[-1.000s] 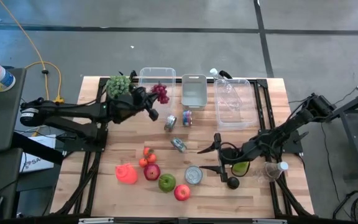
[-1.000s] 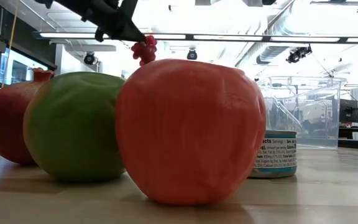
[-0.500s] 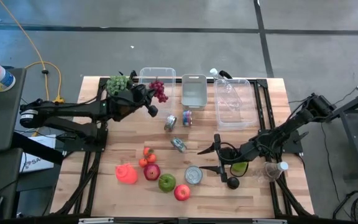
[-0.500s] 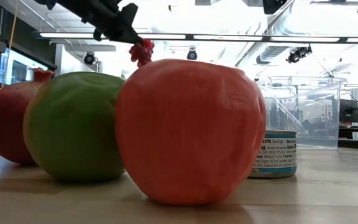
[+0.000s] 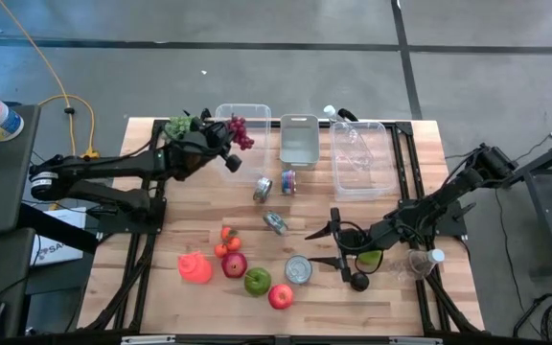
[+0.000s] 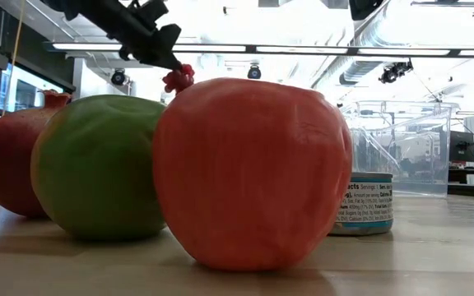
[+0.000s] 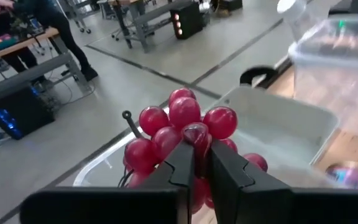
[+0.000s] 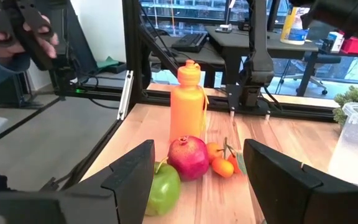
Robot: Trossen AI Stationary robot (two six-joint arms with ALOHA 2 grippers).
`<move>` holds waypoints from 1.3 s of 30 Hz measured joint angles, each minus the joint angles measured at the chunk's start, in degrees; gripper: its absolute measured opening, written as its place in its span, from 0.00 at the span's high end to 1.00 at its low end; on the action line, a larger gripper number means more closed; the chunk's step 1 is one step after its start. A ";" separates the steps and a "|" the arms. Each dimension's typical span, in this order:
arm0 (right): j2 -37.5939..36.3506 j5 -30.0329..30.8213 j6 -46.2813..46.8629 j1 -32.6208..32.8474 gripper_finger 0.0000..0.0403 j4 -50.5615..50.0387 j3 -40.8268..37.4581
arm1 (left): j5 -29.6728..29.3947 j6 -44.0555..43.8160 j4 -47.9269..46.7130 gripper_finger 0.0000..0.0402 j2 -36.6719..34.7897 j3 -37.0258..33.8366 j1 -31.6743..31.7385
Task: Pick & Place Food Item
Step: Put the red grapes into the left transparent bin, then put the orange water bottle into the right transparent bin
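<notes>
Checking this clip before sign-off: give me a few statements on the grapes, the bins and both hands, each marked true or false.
1. The left hand is shut on the red grapes. True.
2. The red grapes lie on the table. False: they hang in the air over the leftmost clear bin.
3. The right hand holds the can. False: it is open and holds nothing, with the can on the table beside it.
4. The green grapes sit at the table's far left, next to the left arm. True.
5. The small grey bin stands between two clear bins. True.
</notes>
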 joint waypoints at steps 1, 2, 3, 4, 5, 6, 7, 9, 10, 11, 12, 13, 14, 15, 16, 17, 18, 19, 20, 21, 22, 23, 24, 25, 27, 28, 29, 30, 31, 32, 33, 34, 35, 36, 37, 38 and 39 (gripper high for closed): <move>0.00 0.00 -0.33 -0.05 0.42 0.01 0.00 | -0.02 0.25 -0.81 0.93 0.02 -0.04 0.00; 0.00 -0.02 -0.83 -0.15 0.42 -0.01 0.00 | -0.09 0.26 -1.67 0.92 0.02 -0.06 0.00; 0.01 0.00 -1.17 -0.15 0.42 -0.01 0.00 | -0.22 0.31 -2.39 0.91 0.02 -0.08 0.00; 0.00 0.00 -1.43 -0.17 0.42 0.01 0.00 | -0.20 0.55 -2.78 0.90 0.02 -0.10 -0.01; 0.00 0.00 -1.47 -0.17 0.42 -0.01 0.00 | -0.20 1.20 -3.10 0.88 0.02 -0.11 -0.02; 0.00 0.00 -1.49 -0.17 0.42 -0.01 0.00 | -0.21 1.76 -3.28 0.86 0.02 -0.11 -0.06; 0.00 0.00 -1.50 -0.17 0.42 -0.01 0.00 | -0.22 2.32 -3.28 0.83 0.02 -0.11 -0.20; 0.00 0.00 -1.50 -0.17 0.42 -0.01 0.00 | -0.24 2.65 -3.26 0.78 0.02 -0.11 -0.59; 0.00 0.00 -1.47 -0.17 0.42 -0.01 0.00 | -0.24 2.65 -3.24 0.75 0.02 -0.11 -0.66; 0.00 0.00 -1.42 -0.17 0.42 -0.01 0.00 | -0.20 2.65 -3.24 0.71 0.02 -0.11 -0.70; 0.00 0.00 -1.37 -0.17 0.42 -0.01 0.00 | -0.27 2.60 -3.24 0.68 0.02 -0.11 -0.70; 0.00 0.00 -1.34 -0.17 0.42 -0.03 0.00 | -0.57 2.28 -3.24 0.65 0.02 -0.11 -0.68; 0.00 0.00 -1.30 -0.17 0.42 -0.11 0.00 | -1.12 1.69 -3.24 0.61 0.02 -0.11 -0.66; 0.00 0.00 -1.26 -0.17 0.42 -0.27 0.00 | -1.85 1.37 -3.24 0.59 0.02 -0.11 -0.66; 0.00 0.00 -1.26 -0.17 0.42 -0.43 0.00 | -2.35 1.32 -3.25 0.56 0.02 -0.11 -0.67; 0.01 0.00 -1.23 -0.17 0.42 -0.57 0.00 | -2.77 1.31 -3.24 0.53 0.02 -0.11 -0.66; 0.00 0.00 -1.23 -0.17 0.42 -0.67 0.00 | -3.13 1.32 -3.16 0.52 0.02 -0.11 -0.68; 0.00 0.00 -1.23 -0.17 0.42 -0.69 0.00 | -3.24 1.35 -2.74 0.50 0.02 -0.11 -0.68; 0.01 0.00 -1.23 -0.17 0.42 -0.69 0.00 | -3.24 1.30 -2.07 0.49 0.02 -0.11 -0.69; 0.00 0.00 -1.23 -0.17 0.42 -0.69 0.00 | -3.28 0.91 -1.55 0.49 0.02 -0.11 -0.93; 0.00 0.00 -1.23 -0.17 0.42 -0.72 0.00 | -3.39 0.15 -1.19 0.48 0.02 -0.11 -1.41; 0.00 0.00 -1.23 -0.17 0.42 -0.81 0.00 | -3.72 -1.46 -1.08 0.48 0.02 -0.11 -2.06; 0.00 0.00 -1.23 -0.17 0.42 -1.09 0.00 | -4.22 -2.92 -1.15 0.48 -0.12 -0.09 -2.86; 0.00 0.00 -1.21 -0.17 0.42 -1.38 0.00 | -4.64 -3.52 -1.22 0.48 -0.31 -0.09 -3.61; 0.00 0.10 -1.23 -0.17 0.42 -1.99 0.00 | -4.59 -3.35 -1.14 0.48 -0.90 0.05 -5.08; 0.00 0.36 -1.25 -0.17 0.42 -2.23 0.00 | -4.37 -2.83 -1.12 0.48 -1.06 0.10 -5.95; 0.00 0.42 -1.33 -0.17 0.42 -2.49 0.00 | -4.32 -2.24 -1.09 0.48 -1.19 0.11 -6.84; 0.00 0.44 -1.39 -0.17 0.42 -2.80 -0.01 | -4.02 -1.49 -1.40 0.48 -1.44 0.11 -7.79; 0.00 0.44 -1.39 -0.17 0.42 -3.12 -0.02 | -3.69 -0.92 -1.66 0.48 -1.62 0.11 -8.78; 0.00 0.44 -1.39 -0.17 0.42 -3.30 -0.02 | -3.25 -0.58 -1.62 0.48 -1.91 0.11 -9.73; 0.00 0.44 -1.39 -0.17 0.42 -3.47 -0.02 | -2.66 -0.57 -2.05 0.48 -2.37 0.11 -10.71; 0.00 0.42 -1.16 -0.17 0.42 -3.84 -0.02 | -2.18 -0.75 -2.68 0.48 -2.81 0.11 -11.66; 0.00 0.33 -0.23 -0.17 0.42 -4.63 -0.02 | -1.83 -1.29 -3.15 0.48 -3.32 0.11 -12.69; 0.00 0.32 0.97 -0.27 0.42 -5.89 -0.02 | -1.64 -1.88 -4.03 0.48 -3.82 0.11 -13.64; 0.00 0.18 2.21 -0.50 0.42 -7.30 -0.02 | -1.44 -2.54 -4.74 0.48 -4.33 0.11 -14.66; 0.00 0.02 3.32 -0.81 0.42 -8.61 -0.02 | -1.34 -3.12 -5.36 0.48 -4.89 0.11 -15.68; 0.00 0.03 4.35 -1.17 0.42 -9.83 -0.02 | -1.17 -3.26 -5.78 0.48 -5.31 0.11 -16.68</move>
